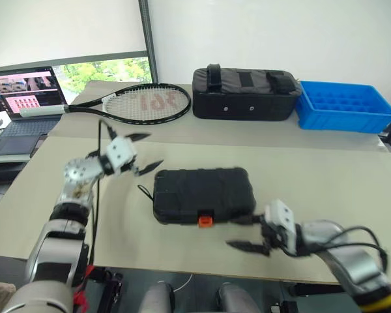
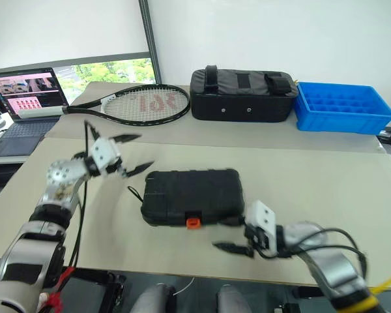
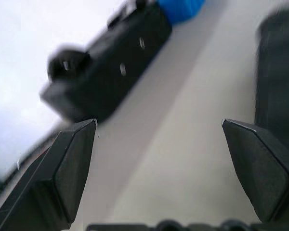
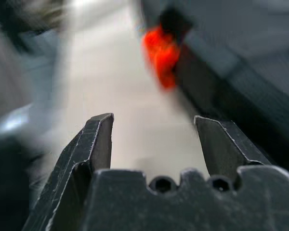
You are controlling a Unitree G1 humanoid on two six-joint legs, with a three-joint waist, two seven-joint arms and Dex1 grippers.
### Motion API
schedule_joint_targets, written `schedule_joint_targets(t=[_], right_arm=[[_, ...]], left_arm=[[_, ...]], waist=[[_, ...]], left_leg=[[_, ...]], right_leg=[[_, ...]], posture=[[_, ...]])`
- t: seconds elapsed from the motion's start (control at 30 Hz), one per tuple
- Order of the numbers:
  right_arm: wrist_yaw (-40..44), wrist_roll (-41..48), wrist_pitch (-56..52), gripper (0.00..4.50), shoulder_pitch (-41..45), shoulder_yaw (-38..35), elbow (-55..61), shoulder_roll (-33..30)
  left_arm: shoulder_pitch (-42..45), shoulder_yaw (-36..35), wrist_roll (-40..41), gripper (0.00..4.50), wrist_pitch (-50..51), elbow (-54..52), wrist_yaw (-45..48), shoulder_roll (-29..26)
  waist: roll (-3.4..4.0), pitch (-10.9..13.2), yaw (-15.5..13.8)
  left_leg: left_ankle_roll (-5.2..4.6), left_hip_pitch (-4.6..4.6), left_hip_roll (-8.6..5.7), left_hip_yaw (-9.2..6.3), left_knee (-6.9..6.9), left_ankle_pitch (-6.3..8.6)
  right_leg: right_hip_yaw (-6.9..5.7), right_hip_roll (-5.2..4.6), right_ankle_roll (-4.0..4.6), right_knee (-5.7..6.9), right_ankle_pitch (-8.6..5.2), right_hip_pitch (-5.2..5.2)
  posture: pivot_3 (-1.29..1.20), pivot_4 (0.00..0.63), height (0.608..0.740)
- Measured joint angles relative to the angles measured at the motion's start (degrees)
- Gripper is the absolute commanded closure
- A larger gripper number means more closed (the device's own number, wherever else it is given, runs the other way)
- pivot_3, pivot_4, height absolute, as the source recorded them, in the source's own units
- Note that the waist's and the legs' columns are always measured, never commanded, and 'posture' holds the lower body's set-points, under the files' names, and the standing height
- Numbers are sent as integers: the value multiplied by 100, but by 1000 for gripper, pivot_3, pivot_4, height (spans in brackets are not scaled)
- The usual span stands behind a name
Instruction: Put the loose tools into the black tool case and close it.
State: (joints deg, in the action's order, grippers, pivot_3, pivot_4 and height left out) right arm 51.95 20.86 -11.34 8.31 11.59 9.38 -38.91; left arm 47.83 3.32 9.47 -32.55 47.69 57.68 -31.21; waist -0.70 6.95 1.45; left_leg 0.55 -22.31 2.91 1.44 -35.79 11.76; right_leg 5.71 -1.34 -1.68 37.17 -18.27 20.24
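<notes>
The black tool case [image 1: 203,194] lies shut in the middle of the table, its orange latch [image 1: 206,220] facing the front edge. The loose tools are out of view. My left gripper [image 1: 153,150] hovers above the table just left of the case, fingers spread wide and empty; the left wrist view shows both fingertips [image 3: 72,168] apart over bare table. My right gripper [image 1: 238,233] sits low at the case's front right corner, open with nothing in it. In the right wrist view the latch [image 4: 161,53] shows ahead of its fingers [image 4: 98,144].
A black tennis racket [image 1: 146,103], a black fabric bag with straps [image 1: 244,94] and a blue plastic tray [image 1: 342,107] line the back of the table. A laptop [image 1: 26,98] stands at the far left. The table's front edge runs just below my right gripper.
</notes>
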Motion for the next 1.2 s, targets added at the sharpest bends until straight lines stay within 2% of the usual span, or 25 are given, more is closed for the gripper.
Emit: schedule_joint_targets(t=[0.13, 0.27, 0.43, 0.6, 0.7, 0.77, 0.83, 1.0, 1.03, 1.07, 1.2], right_arm=[[-1039, -779, 432, 1335, 1051, -305, -1498, 649], [-1461, -892, 588, 1335, 1387, -720, -1893, 851], [-1252, -651, 111, 1335, 845, -825, -1227, 814], [-1120, -375, -875, 1335, -112, -717, 194, 635], [-1265, -391, -1250, 1335, -301, -508, 679, 726], [-1346, -413, -1320, 1335, -316, -447, 886, 772], [-1496, -496, -1447, 1335, -404, -401, 1099, 818], [-1690, -690, -1534, 1335, -393, -238, 1112, 965], [-1725, -726, -1534, 1842, -347, -225, 1095, 1011], [-1753, -775, -1534, 2052, -267, -178, 1062, 1061], [-1864, -957, -1532, 3351, 18, -58, 798, 1285]], left_arm=[[421, -69, 91, 36, 513, -111, 95, 315], [430, 48, 109, 36, 930, -428, 358, 659], [158, 313, 122, 36, 1569, -1146, 727, 839], [-348, 790, -144, 36, 2178, -1524, 891, 929], [-355, 926, -359, 36, 2280, -1533, 674, 1095], [-322, 958, -510, 36, 2270, -1508, 539, 1128], [-168, 1000, -696, 36, 2043, -1154, 304, 1148], [59, 994, -808, 36, 1755, -705, 165, 1151], [68, 988, -808, 0, 1739, -673, 169, 1153], [80, 984, -808, 0, 1731, -646, 172, 1164], [83, 941, -805, 0, 1741, -602, 171, 1202]], waist=[[8, 3, 3], [10, 2, -59], [26, -5, -73], [34, -8, -65], [28, -4, -36], [28, -4, -23], [26, -4, -25], [27, -5, -26], [27, -6, -26], [27, -6, -28], [28, -6, -39]], left_leg=[[-1, -1, -1, -1, 1, 0], [-7, -12, 0, -6, 4, 3], [-20, -30, 0, -8, 4, 12], [-21, -34, -3, -14, 0, 12], [-21, -29, -4, -18, -4, 12], [-21, -15, -8, -18, -5, 10], [-22, -6, -8, -23, -6, 10], [-22, -10, -9, -23, -6, 10], [-23, -9, -9, -23, -6, 10], [-23, -9, -9, -23, -6, 10], [-22, -9, -9, -24, -6, 10]], right_leg=[[-2, -1, 16, 3, 9, 2], [-5, 1, 37, 0, 21, 6], [-4, -1, 35, -2, 20, 7], [-5, 0, 34, -13, 19, 8], [-2, 2, 30, -13, 16, 8], [2, 2, -2, -8, -2, -1], [2, 5, -5, -7, -4, -8], [3, 5, -5, -8, -4, -6], [3, 5, -5, -8, -4, -6], [3, 5, -5, -8, -4, -6], [2, 5, -5, -7, -4, -6]], posture=[[0, 150, 708], [0, 150, 708], [0, 150, 708], [0, 150, 708], [0, 150, 708], [0, 150, 708], [0, 150, 708], [0, 150, 708], [0, 150, 708], [0, 150, 708], [0, 150, 708]])
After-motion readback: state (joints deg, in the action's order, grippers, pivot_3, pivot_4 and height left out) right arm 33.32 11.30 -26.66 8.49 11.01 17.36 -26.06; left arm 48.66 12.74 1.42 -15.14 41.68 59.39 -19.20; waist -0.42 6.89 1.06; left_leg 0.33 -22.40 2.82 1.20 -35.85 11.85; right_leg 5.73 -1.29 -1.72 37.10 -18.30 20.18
